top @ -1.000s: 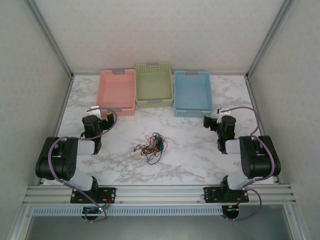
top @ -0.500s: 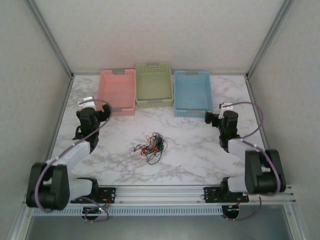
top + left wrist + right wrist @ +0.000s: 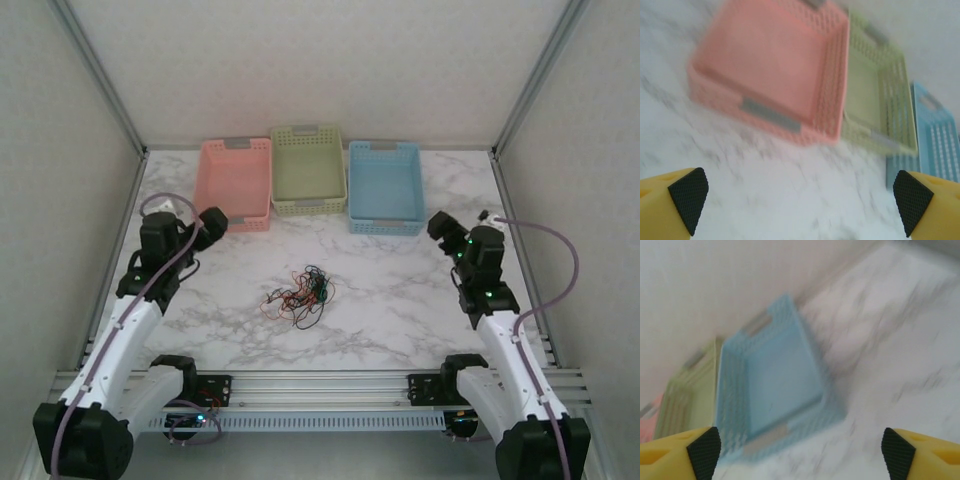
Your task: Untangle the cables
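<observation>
Looking down from the top view, find the cables [image 3: 300, 292] bunched in one small knot at mid-tabletop [image 3: 400, 300], between the two arms, well apart from both and gripped by neither. Reads as a ready pose ahead of a first reach. Behind, note the pink basket [image 3: 236, 185], green basket [image 3: 308, 170] and blue basket [image 3: 385, 187] in a row, probably for sorted strands. Cannot tell single strands or crossings: too fine. Turning to the left wrist: left jaws spread wide, left pads [image 3: 687, 192] at the frame's edges, holding nothing, facing blurred baskets. Turning to the right wrist: right jaws likewise wide and empty, right pads [image 3: 705, 450] far apart, aimed at the smeared blue basket.
</observation>
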